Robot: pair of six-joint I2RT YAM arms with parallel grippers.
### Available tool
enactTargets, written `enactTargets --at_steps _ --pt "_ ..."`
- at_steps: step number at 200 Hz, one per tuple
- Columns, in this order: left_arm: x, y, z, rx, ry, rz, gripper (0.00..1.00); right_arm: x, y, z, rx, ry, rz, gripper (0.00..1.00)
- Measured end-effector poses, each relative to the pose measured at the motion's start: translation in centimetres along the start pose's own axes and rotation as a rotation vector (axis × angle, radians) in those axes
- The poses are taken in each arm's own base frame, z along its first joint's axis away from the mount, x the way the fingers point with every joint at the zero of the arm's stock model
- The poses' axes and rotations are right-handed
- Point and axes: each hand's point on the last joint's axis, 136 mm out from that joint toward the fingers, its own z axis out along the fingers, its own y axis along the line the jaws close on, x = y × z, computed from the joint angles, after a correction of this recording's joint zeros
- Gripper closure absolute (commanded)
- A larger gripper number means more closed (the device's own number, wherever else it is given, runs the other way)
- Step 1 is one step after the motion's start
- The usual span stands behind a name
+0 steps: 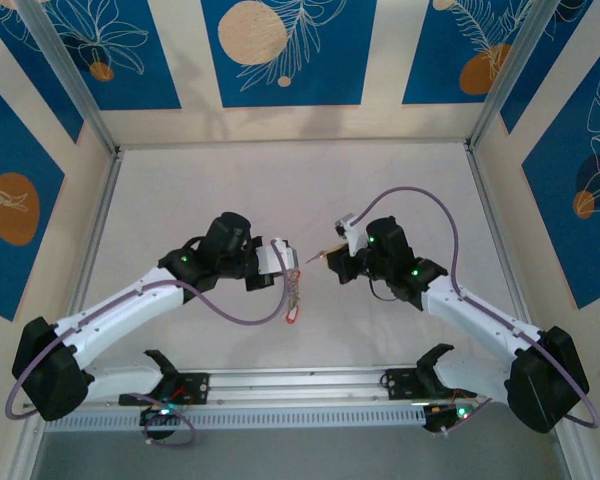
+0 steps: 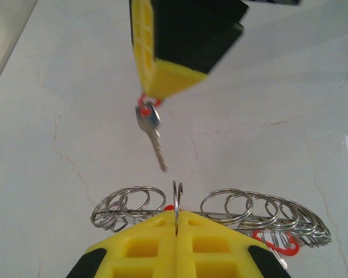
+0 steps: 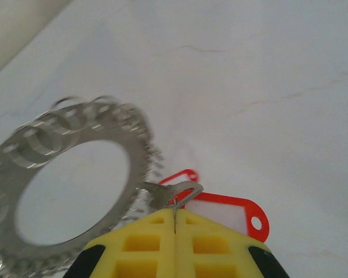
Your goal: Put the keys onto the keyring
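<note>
A pale, marble-look bench [image 1: 300, 190] is lying under even light, with faint brownish veins running across it. Walls are enclosing it on three sides. The far wall [image 1: 280, 50], the left wall [image 1: 20, 200] and the right wall [image 1: 580, 180] are all carrying blue panels with orange discs and white leaf outlines, and cream strips are separating the panels. Slanting metal posts [image 1: 72, 80] are standing at the far corners, and a metal rail [image 1: 300, 385] is running along the near edge.
</note>
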Motion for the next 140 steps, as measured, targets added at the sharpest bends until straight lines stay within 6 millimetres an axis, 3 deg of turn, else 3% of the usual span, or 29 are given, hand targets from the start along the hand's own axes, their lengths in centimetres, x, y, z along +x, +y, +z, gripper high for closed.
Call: enactTargets --at_steps 27,58,140 --pt "0.0 -0.1 0.1 0.000 -0.008 0.002 1.00 1.4 3.7 0.6 -0.141 0.023 -0.095 1.00" --pt "-0.1 -0.2 0.0 0.004 -0.014 0.003 1.00 0.7 6.4 0.1 -0.264 -0.046 -0.175 1.00" --pt "-0.3 -0.6 0.0 0.027 -0.030 0.002 1.00 -0.4 8.0 -0.4 -0.330 -0.115 -0.231 1.00"
